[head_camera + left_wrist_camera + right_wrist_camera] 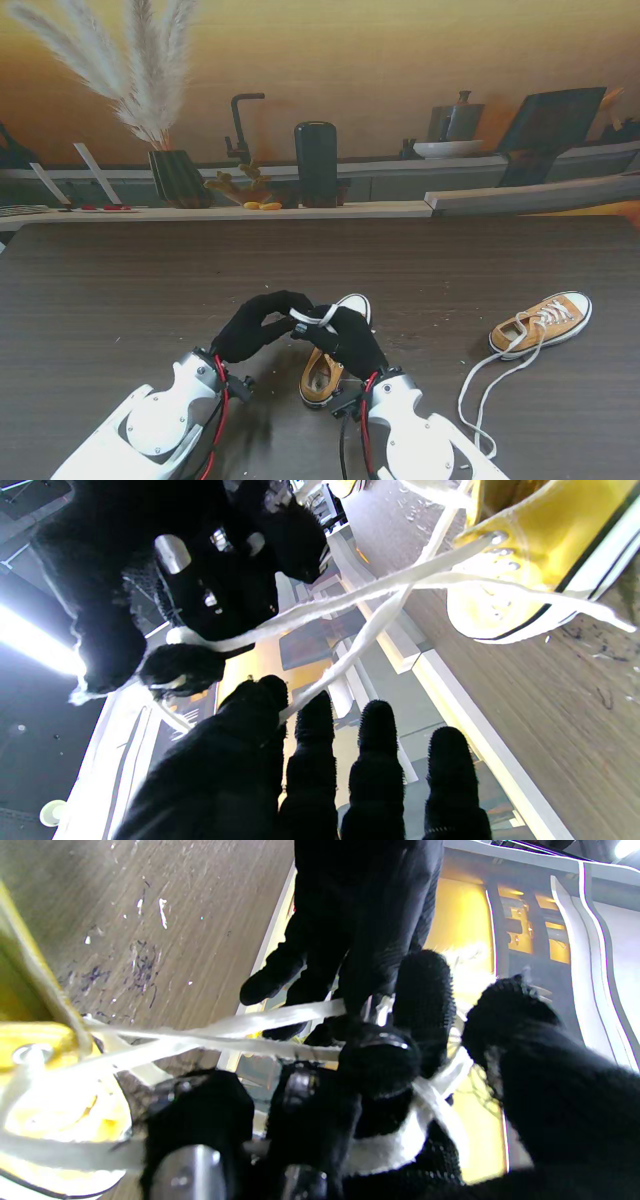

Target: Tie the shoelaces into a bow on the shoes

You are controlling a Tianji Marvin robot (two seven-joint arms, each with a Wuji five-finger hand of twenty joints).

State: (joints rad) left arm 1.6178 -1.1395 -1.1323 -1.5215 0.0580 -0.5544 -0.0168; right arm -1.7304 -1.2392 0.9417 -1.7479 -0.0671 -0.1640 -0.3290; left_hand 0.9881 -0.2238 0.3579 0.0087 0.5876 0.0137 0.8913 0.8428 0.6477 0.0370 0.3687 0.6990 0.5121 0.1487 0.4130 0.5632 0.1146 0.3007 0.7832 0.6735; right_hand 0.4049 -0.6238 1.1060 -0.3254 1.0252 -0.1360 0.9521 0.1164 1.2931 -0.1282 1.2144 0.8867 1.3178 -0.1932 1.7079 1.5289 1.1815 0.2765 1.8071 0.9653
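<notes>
Over shoe (322, 375), both hands pinch lace (312, 318)

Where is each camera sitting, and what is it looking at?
Stand view: high above the shoulders, looking down at the table; both arms show, the left hand and right hand meeting over the near shoe.
Left wrist view: looks along the left hand's fingers at the crossing shoelaces.
Right wrist view: looks along the right hand's fingers.
Both wrist views share the laces and the yellow shoe.
</notes>
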